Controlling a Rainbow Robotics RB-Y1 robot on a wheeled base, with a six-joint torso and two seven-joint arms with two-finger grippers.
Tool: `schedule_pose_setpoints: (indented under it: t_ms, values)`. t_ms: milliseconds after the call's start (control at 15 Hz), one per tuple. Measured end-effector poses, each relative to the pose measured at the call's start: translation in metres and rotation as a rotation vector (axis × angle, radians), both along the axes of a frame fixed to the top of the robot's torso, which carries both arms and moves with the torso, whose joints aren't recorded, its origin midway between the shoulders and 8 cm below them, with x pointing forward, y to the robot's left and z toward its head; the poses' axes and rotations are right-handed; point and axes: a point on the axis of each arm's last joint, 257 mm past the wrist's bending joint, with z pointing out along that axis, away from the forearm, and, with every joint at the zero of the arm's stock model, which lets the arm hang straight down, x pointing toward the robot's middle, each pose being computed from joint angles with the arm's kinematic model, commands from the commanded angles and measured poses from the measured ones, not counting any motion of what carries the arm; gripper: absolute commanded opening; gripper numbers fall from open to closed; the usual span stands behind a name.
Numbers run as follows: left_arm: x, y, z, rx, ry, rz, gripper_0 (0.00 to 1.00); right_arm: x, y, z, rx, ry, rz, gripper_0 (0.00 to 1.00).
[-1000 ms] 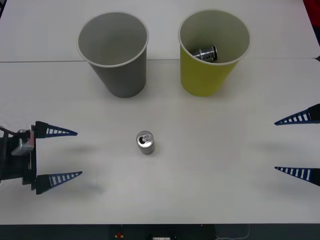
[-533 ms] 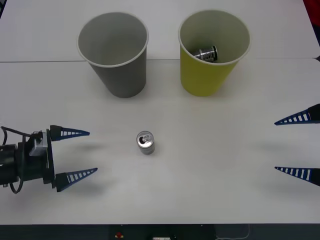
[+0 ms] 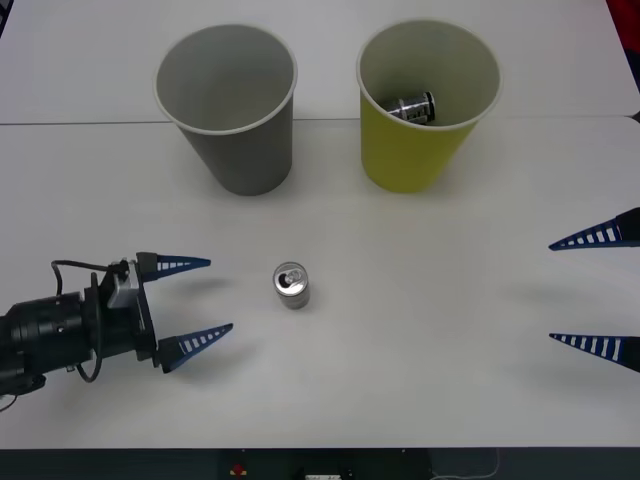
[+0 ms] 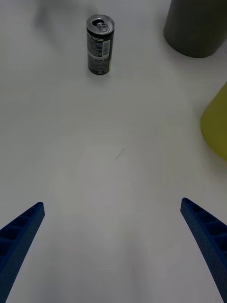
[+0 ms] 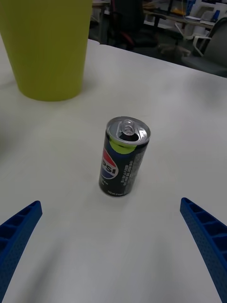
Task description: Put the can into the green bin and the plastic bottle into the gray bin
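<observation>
Blue ribbed fingers of the left gripper [image 3: 198, 298] are spread wide, low over the white table [image 3: 430, 300], pointing rightward at the small dark aluminium can with a silver pull-tab top [image 3: 291, 285]. The can stands upright just beyond the fingertips, in line with the gap, nearer this arm. Behind stand the large gray tapered bin [image 3: 228, 110] and the large yellow-green tapered bin [image 3: 425, 105], which holds another can [image 3: 411, 107]. The right gripper [image 3: 598, 290] waits spread at the table's right edge.

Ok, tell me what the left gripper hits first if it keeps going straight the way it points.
Most likely the can: it stands upright ahead of the open left gripper, roughly centred between its fingers in the wrist view.
</observation>
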Motion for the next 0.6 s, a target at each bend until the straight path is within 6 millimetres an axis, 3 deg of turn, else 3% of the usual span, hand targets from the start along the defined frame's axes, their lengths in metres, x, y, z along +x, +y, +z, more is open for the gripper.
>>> schedule_pose_setpoints:
  t_ms: [267,600]
  values:
    - [0.011,-0.022,-0.015,-0.001,-0.034,0.053,1.00,0.000,0.000,0.000,0.000,0.000,0.000,1.00]
    - [0.012,-0.054,-0.027,-0.033,-0.017,0.058,1.00,0.000,0.000,0.000,0.000,0.000,0.000,1.00]
